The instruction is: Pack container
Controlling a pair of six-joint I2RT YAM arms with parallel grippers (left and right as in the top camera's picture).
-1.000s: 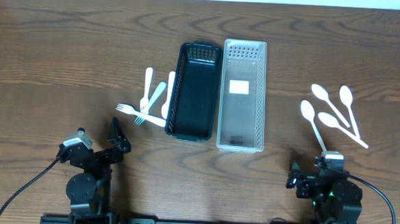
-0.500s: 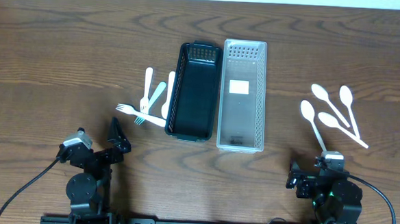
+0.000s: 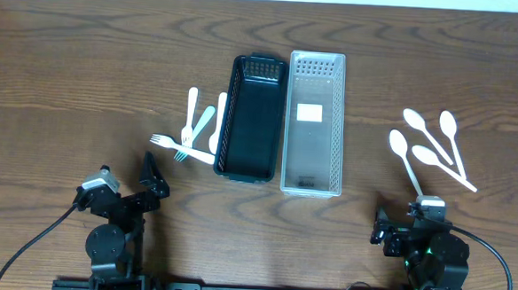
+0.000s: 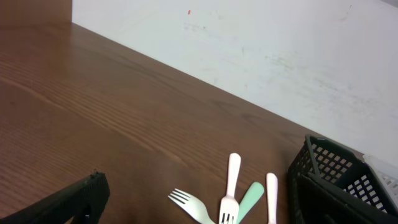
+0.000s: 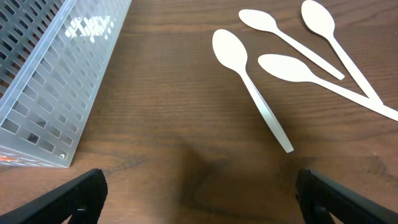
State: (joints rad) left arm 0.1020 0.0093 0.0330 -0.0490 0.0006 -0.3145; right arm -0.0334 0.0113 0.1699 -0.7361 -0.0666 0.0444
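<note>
A black plastic mesh basket (image 3: 251,118) and a clear perforated plastic basket (image 3: 313,152) stand side by side, long walls touching or nearly so, at the middle of the table, the black one on the left. Both look empty, apart from a white label in the clear one, so packing has not begun.

Everything is left to do. Just beside the black basket, on its left-edge side, lie white plastic forks (image 3: 189,115) overlapping a pale green fork. Well apart, toward the right edge, four white plastic spoons (image 3: 425,155) lie loose on the wood.

The left hand (image 3: 153,180) sits by the near edge, below the forks, spread wide and holding nothing. The right hand (image 5: 198,193), near the same edge below the spoons, is equally wide and empty.
</note>
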